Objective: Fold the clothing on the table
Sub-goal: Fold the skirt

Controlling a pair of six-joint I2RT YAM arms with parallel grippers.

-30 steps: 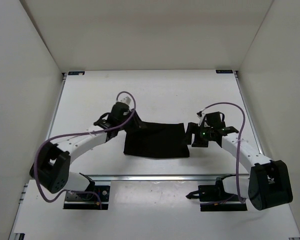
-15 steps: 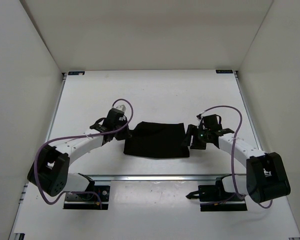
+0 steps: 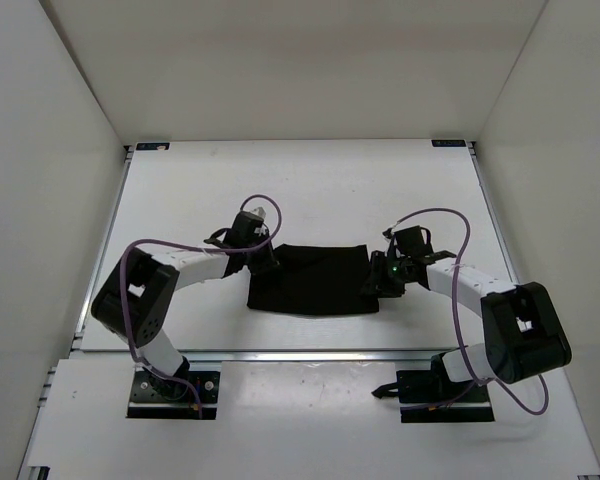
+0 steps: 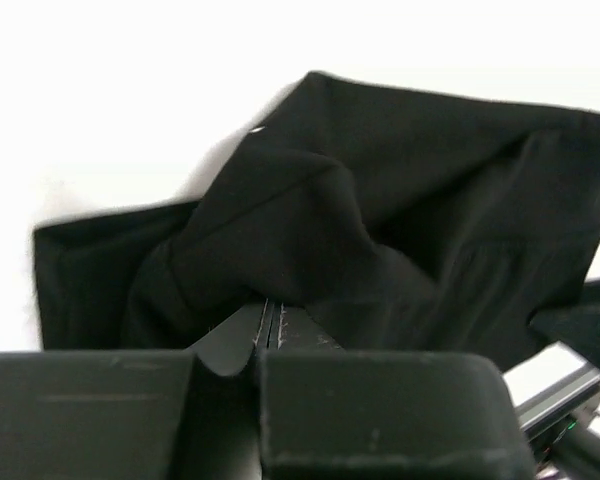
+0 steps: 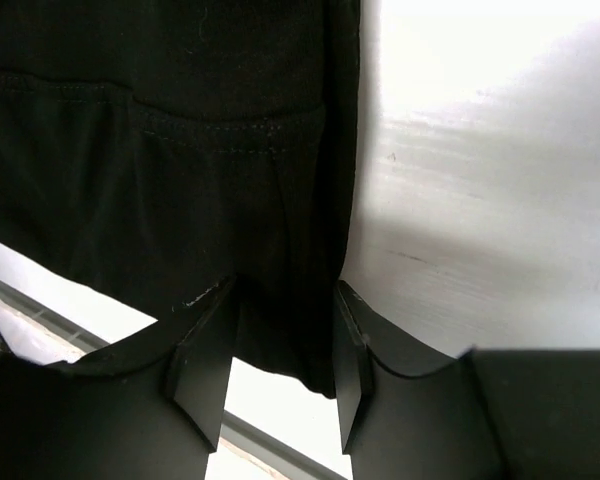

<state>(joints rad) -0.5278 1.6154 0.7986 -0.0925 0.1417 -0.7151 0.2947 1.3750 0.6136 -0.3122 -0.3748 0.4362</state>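
Note:
The black clothing [image 3: 315,280] lies as a rough rectangle on the white table [image 3: 320,190], between my two arms. My left gripper [image 3: 267,262] sits at its upper left corner. In the left wrist view that gripper [image 4: 268,310] is shut and empty over a bunched, lifted fold of the clothing [image 4: 380,200]. My right gripper [image 3: 375,283] is at the cloth's right edge. In the right wrist view its jaws [image 5: 285,300] stand apart, with the lower right corner of the clothing [image 5: 160,150] hanging between the fingers [image 5: 205,360], not pinched.
A metal rail [image 3: 310,353] runs along the table's near edge, just below the cloth, and shows in the right wrist view [image 5: 260,440]. White walls [image 3: 50,150] enclose the left, right and back. Purple cables [image 3: 435,215] loop above both wrists.
Both arms have drawn in toward the cloth. The left gripper has shut, empty, over the upper left corner. The right gripper's jaws have narrowed around the right edge.

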